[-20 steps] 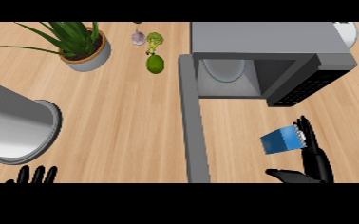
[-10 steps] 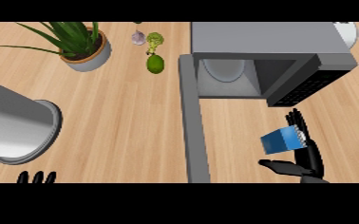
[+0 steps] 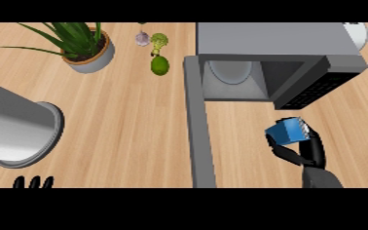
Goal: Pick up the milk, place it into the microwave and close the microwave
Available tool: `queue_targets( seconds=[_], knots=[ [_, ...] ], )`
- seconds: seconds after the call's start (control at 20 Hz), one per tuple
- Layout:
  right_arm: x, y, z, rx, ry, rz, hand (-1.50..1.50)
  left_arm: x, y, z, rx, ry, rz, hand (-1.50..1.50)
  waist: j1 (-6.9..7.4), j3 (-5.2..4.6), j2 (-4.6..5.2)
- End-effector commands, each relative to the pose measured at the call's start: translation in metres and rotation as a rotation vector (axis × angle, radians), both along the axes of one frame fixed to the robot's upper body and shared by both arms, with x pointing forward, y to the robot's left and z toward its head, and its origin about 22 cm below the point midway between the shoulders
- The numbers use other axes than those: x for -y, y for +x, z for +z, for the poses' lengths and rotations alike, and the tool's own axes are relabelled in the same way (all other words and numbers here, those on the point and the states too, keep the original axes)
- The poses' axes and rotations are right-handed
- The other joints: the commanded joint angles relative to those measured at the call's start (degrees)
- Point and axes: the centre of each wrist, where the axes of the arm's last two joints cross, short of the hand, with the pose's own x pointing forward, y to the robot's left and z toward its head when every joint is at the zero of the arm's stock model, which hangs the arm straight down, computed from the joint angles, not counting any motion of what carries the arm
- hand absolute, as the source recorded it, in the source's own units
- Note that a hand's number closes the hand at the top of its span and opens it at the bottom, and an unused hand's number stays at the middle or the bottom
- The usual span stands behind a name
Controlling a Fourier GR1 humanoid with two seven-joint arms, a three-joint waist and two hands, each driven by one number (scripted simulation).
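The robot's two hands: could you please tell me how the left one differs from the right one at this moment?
The right hand curls round the blue milk carton; the left hand holds nothing, fingers straight. The right hand shows thumb and fingers near the open microwave; the left hand shows only fingertips at the view's lower left edge. Both are black.

The one head view looks steeply down on the wooden counter (image 3: 129,122) from above its near edge and faces its far edge, where the microwave (image 3: 273,41) and a potted plant (image 3: 86,48) stand. It sits close, so of the robot only the left hand (image 3: 34,182) and right hand (image 3: 309,150) show, at the view's lower edge.
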Motion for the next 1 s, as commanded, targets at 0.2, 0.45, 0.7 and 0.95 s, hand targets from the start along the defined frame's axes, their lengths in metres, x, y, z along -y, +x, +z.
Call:
queue_targets(
  seconds=[0.2,0.45,0.7,0.95],
  knots=[
    [-0.019,0.02,0.002,0.099,-0.001,-0.078,1.5,-0.005,-0.003,-0.002,-0.011,-0.002,-0.009,-1.5,0.03,0.0,0.0],
    [-0.023,0.049,0.021,0.158,0.063,-0.015,1.5,-0.002,-0.013,0.007,-0.013,-0.007,-0.02,-1.5,0.58,0.05,0.11],
    [-0.059,0.06,0.015,0.163,0.057,-0.033,1.5,0.002,0.008,0.005,-0.002,-0.014,-0.037,-1.5,0.79,0.09,0.42],
    [-0.058,0.053,0.014,0.174,0.063,-0.035,1.5,-0.006,0.003,-0.009,-0.012,-0.021,-0.011,-1.5,-0.11,-0.03,0.0]
  ],
)
